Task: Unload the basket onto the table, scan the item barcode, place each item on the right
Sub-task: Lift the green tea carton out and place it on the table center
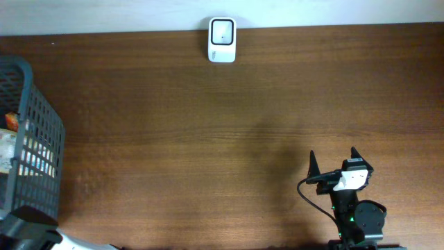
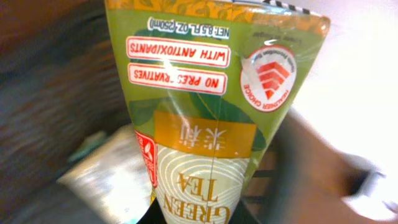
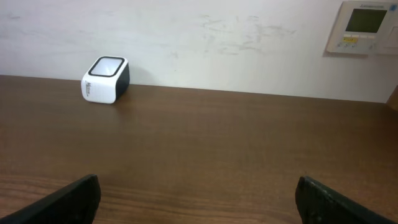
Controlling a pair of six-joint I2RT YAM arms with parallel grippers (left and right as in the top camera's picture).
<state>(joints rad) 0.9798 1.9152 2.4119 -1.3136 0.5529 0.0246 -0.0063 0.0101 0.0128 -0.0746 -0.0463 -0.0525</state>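
Scanner (image 1: 222, 39) at far table edge (image 1: 312, 28), basket (image 1: 38, 146) left

a brown wooden table (image 1: 208, 139) carries a white scanner (image 1: 222, 40) and a dark basket (image 1: 43, 149).

Tea pack (image 2: 211, 124) is green with red labels; scanner (image 1: 222, 39) white; table (image 1: 208, 139) brown.

Even light; glare on carton (image 2: 211, 112), blurred surroundings
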